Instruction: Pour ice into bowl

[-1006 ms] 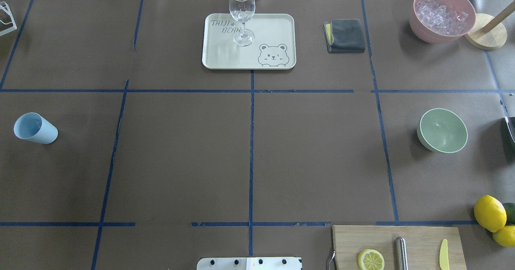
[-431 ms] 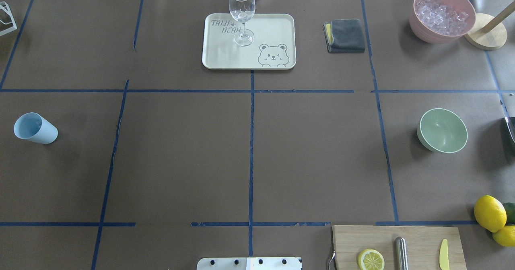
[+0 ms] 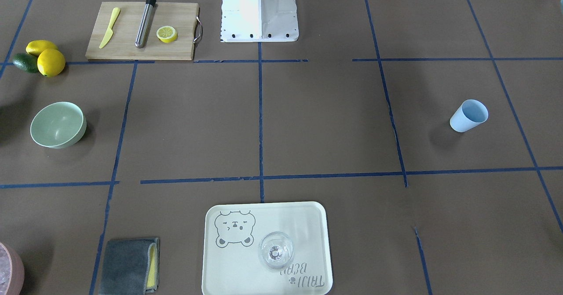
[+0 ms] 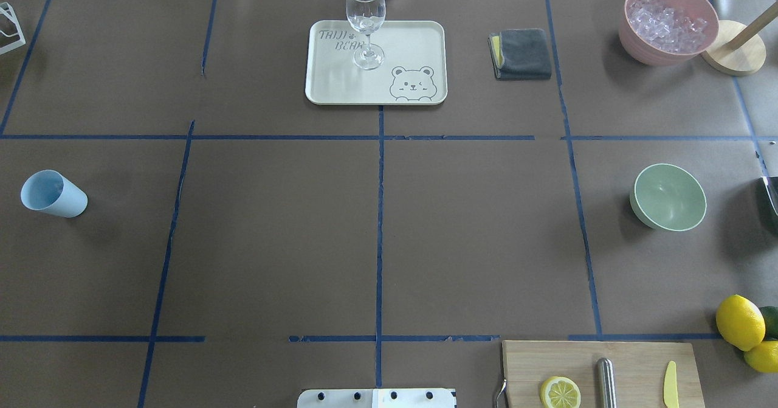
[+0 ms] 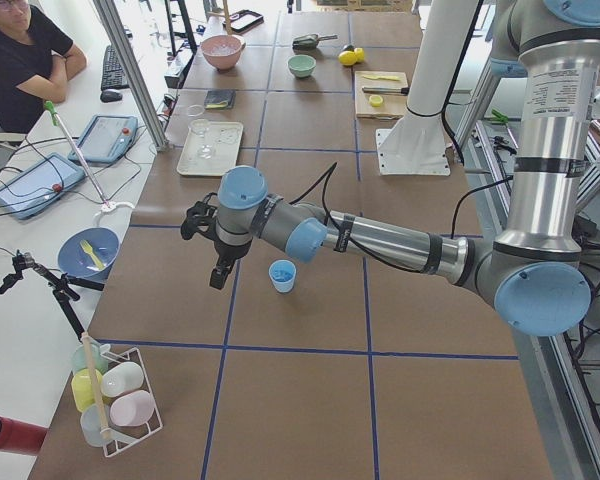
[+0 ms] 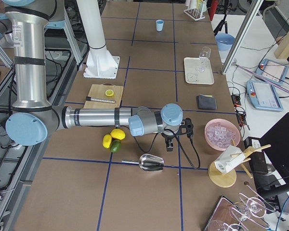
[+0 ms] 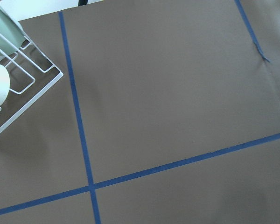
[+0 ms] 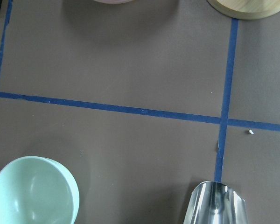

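The tabletop (image 4: 273, 244) carries two bowls: one green bowl (image 4: 668, 198) and one pink bowl (image 4: 638, 46). There are two whole lemons (image 4: 740, 322) (image 4: 763, 356), one lemon half (image 4: 560, 392) and one dark green fruit (image 4: 771, 321). There are several cups, and one each of wine glass (image 4: 365, 13), tray (image 4: 413, 43), cloth (image 4: 523, 53), cutting board (image 4: 638, 359), knife (image 4: 670, 383), metal rod (image 4: 605, 382) and scoop (image 6: 151, 163).

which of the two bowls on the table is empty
The mint-green bowl on the robot's right side: its inside is smooth and bare, while the pink bowl at the far corner is heaped with clear chunks.
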